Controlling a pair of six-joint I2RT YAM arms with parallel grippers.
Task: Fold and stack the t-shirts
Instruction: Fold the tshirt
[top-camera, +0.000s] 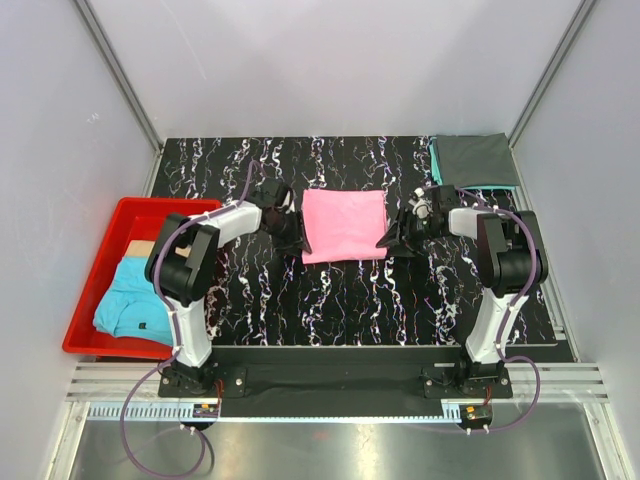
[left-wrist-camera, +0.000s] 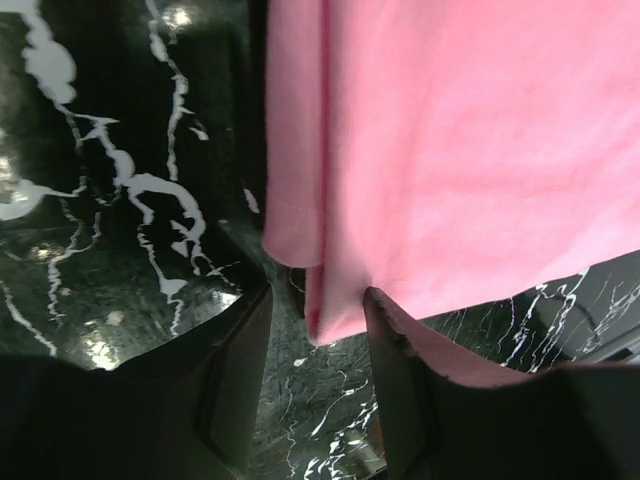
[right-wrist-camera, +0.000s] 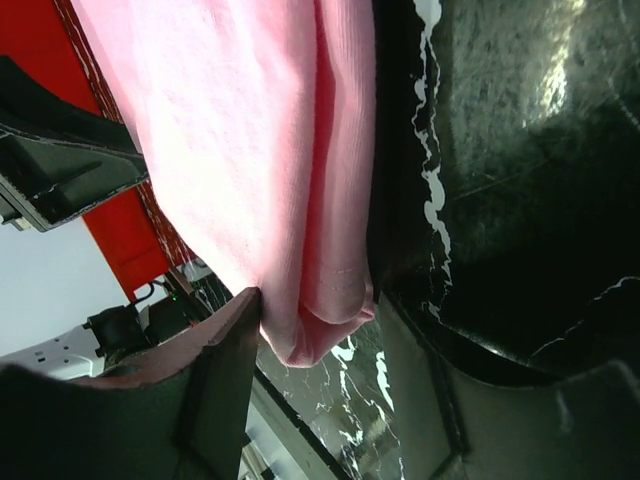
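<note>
The folded pink t-shirt (top-camera: 344, 225) lies flat in the middle of the table (top-camera: 330, 300), a little longer from left to right, with the left gripper (top-camera: 297, 238) at its left near corner and the right gripper (top-camera: 388, 238) at its right near corner, both just as close, both open and holding nothing.

A folded t-shirt (top-camera: 344, 224) is laid at the middle of the table (top-camera: 340, 300). It is flanked at its near corners by the left gripper (top-camera: 296, 232) and the right gripper (top-camera: 392, 238). A stack of t-shirts (top-camera: 475, 158) is placed in the far right corner. A bin (top-camera: 85, 300) is set left of the table, with a further t-shirt (top-camera: 130, 295) laid in it.
</note>
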